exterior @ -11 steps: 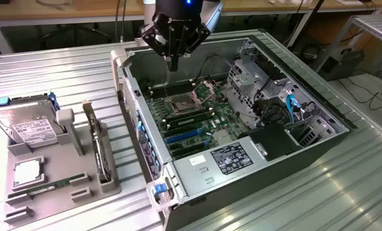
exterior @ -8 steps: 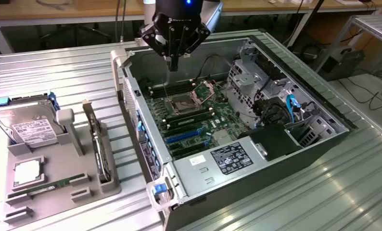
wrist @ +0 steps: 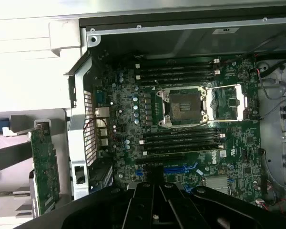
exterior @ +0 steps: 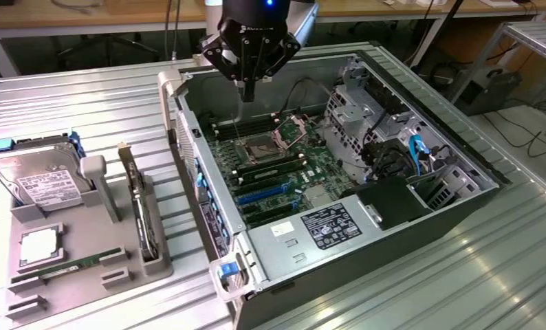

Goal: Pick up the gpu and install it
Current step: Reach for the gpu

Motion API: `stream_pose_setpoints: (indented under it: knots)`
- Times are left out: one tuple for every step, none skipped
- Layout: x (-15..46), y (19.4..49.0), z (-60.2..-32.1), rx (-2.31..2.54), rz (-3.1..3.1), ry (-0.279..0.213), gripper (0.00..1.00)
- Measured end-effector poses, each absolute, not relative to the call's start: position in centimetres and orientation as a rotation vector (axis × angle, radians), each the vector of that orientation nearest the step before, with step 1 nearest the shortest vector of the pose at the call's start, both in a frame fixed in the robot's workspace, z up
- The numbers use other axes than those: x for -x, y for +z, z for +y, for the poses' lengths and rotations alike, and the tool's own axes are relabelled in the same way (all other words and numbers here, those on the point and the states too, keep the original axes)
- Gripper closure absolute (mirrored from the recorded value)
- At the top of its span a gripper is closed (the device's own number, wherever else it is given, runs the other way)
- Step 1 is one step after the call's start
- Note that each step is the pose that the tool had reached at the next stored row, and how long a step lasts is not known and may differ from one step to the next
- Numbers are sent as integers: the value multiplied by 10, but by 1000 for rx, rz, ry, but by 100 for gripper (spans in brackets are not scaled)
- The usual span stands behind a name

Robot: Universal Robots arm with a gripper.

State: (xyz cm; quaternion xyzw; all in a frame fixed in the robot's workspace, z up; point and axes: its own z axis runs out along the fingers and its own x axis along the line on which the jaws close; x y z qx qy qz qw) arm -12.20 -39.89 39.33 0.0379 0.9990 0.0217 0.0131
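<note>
The gpu [exterior: 142, 206] stands on edge in a slot of the grey holder tray [exterior: 75, 258], at the exterior view's left of the open computer case [exterior: 456, 206]. In the wrist view the gpu [wrist: 45, 167] shows its green board side and a metal end bracket. My gripper [exterior: 247, 96] hangs above the far end of the case, over the motherboard [exterior: 282, 165], well apart from the gpu. Its fingers [wrist: 155, 191] are pressed together and shut, with nothing between them. Blue expansion slots [wrist: 178, 169] lie on the board just beyond the fingertips.
The tray also carries a silver hard drive [exterior: 39, 180], a processor chip [exterior: 36, 247] and a green memory stick [exterior: 67, 267]. Inside the case are the open processor socket [wrist: 183, 105], memory slots [wrist: 176, 71], a drive cage [exterior: 365, 117] and cables [exterior: 415, 155]. Ribbed metal tabletop [exterior: 456, 275] surrounds the case.
</note>
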Motion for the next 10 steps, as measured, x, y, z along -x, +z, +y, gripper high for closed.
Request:
stream_pose_setpoints:
  knots:
    - [122,393,-399,-118,3113,68,89]
    - [122,393,-399,-118,3113,68,89]
    - [122,393,-399,-118,3113,67,89]
    - [123,393,-399,-118,3113,68,89]
    - [124,393,-399,-118,3114,68,89]
    - [126,393,-399,-118,3114,67,89]
    - [129,393,-400,-118,3114,67,89]
    - [133,393,-400,-118,3114,68,89]
    - [138,393,-401,-118,3114,67,89]
    - [142,392,-402,-118,3114,67,89]
